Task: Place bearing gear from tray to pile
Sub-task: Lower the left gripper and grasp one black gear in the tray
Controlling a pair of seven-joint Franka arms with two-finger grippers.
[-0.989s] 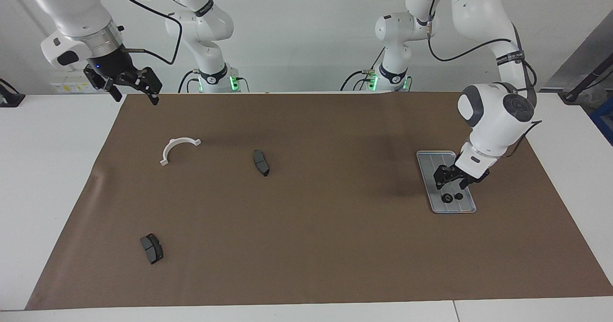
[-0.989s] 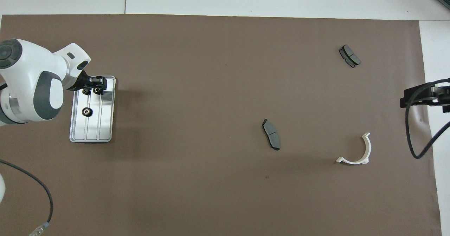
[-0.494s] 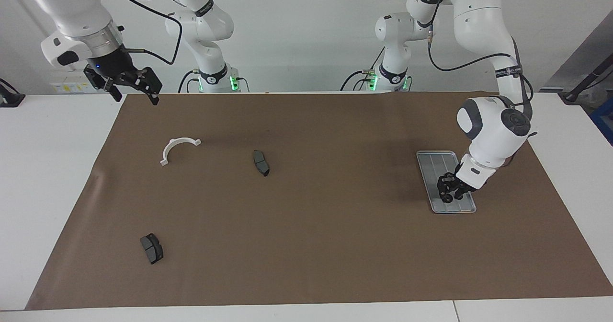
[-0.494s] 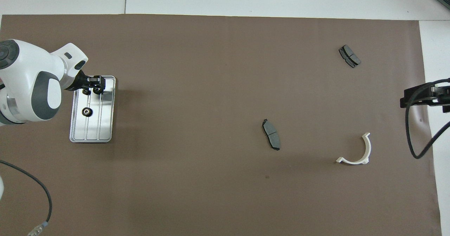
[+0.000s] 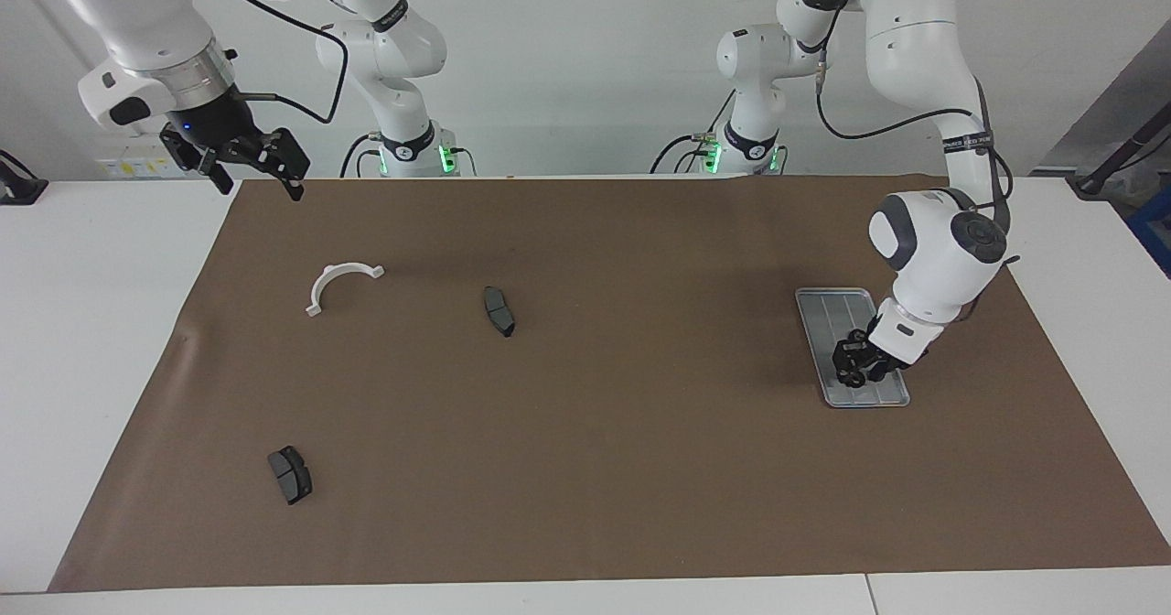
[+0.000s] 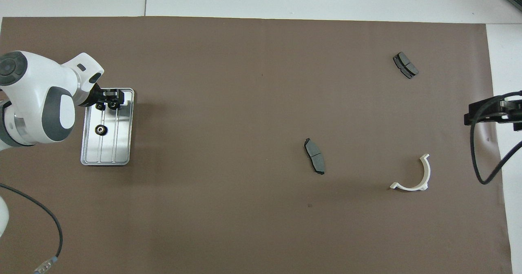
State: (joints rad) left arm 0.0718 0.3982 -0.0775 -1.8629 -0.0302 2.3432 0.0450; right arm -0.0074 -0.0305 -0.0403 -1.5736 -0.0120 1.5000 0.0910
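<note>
Now sinking black left gripper (image 5: 856, 373) lower over flat silver-grey ridged metal tray (image 5: 826, 309) holding small dark toothed gears (image 6: 100, 130), closure not tellable, nothing lifting toward white semicircular bracket (image 5: 340, 278) yet, keeping spread right gripper (image 5: 253, 172) waiting.

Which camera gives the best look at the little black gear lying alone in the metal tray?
The overhead view: the gear lies unobstructed on the tray. In the facing view the left arm hides that spot.
</note>
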